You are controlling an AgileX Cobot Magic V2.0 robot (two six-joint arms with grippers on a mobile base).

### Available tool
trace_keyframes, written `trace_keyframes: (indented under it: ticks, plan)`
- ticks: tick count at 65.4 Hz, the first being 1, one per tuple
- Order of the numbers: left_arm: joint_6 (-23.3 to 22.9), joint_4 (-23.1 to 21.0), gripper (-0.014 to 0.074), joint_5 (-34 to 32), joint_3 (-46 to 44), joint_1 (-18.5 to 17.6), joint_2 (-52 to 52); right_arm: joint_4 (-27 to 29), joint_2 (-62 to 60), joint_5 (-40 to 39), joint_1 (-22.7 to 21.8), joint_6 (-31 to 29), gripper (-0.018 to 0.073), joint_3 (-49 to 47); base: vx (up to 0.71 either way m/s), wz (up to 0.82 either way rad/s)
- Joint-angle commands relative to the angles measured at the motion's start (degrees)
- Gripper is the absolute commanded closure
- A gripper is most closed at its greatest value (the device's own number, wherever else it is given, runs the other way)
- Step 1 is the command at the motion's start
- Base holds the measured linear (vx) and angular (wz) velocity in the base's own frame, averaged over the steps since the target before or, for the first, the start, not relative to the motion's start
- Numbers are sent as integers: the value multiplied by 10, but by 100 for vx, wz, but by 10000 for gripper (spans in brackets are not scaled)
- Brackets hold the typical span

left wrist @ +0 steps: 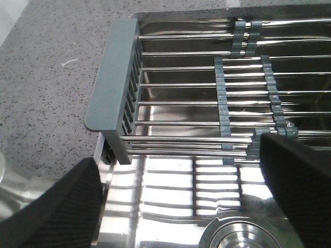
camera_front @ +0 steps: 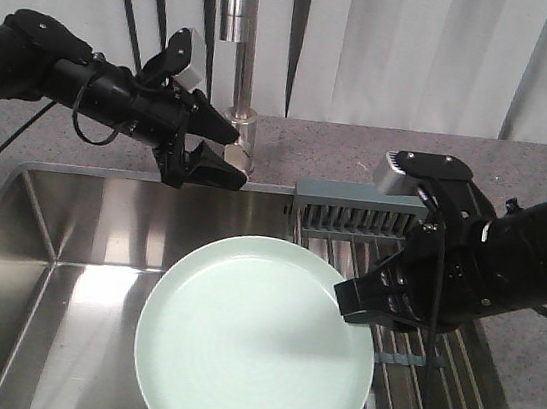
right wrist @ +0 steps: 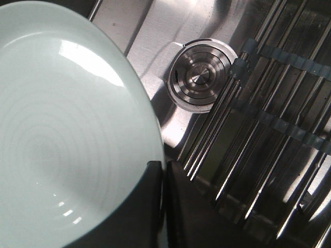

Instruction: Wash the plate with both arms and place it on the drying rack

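The right fingers (camera_front: 371, 303) clamp the right rim of the plate (camera_front: 254, 353), holding it over the sink (camera_front: 100, 222), just left of the drying rack (camera_front: 357, 219). The left fingers (camera_front: 213, 124) hang apart, empty, beside the faucet (camera_front: 239, 19) at the far side.

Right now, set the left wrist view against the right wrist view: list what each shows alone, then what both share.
Only the left wrist view shows the slotted grey-blue plastic end bar, the speckled grey counter and the left pincer, black fingers spread apart. Only the right wrist view shows the round pale mint-green plate, its rim clamped in the right pincer. Both show the steel rods of the drying rack, grey-blue clips and the round steel sink drain.
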Motion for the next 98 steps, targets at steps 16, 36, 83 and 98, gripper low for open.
trace_keyframes:
  ticks: [16,36,83,98]
  plan:
    - [-255,148,6,-70,-17,-4,-137,18,-17,-17,0,-5,561,-15,0,0]
    - [-640,393,36,-72,-16,-4,-228,18,-17,-17,0,-5,561,-15,0,0]
    - [-847,547,95,-190,376,-4,-583,18,-17,-17,0,-5,561,-15,0,0]
    - [-945,622,95,-193,489,-4,-679,18,-17,-17,0,-5,561,-15,0,0]
